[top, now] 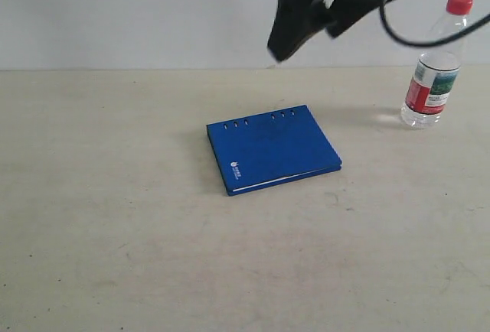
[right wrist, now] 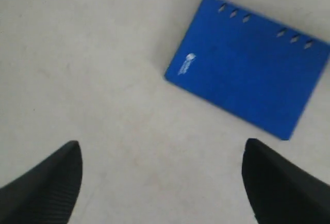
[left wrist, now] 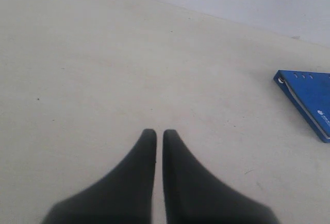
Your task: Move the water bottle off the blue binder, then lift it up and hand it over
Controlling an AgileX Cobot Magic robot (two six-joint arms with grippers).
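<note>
Our right gripper (right wrist: 161,145) hangs high in the upper middle of the exterior view, fingers spread wide and holding nothing, looking down on the blue binder (top: 272,148) at the frame's centre. Our left gripper (left wrist: 159,132), fingers drawn almost together and empty, points across the table (top: 115,232). The water bottle (top: 433,72) stands upright at the upper right, well apart from the binder. We judge the clearing step done, with the wide opening suited to a grasp from above.
</note>
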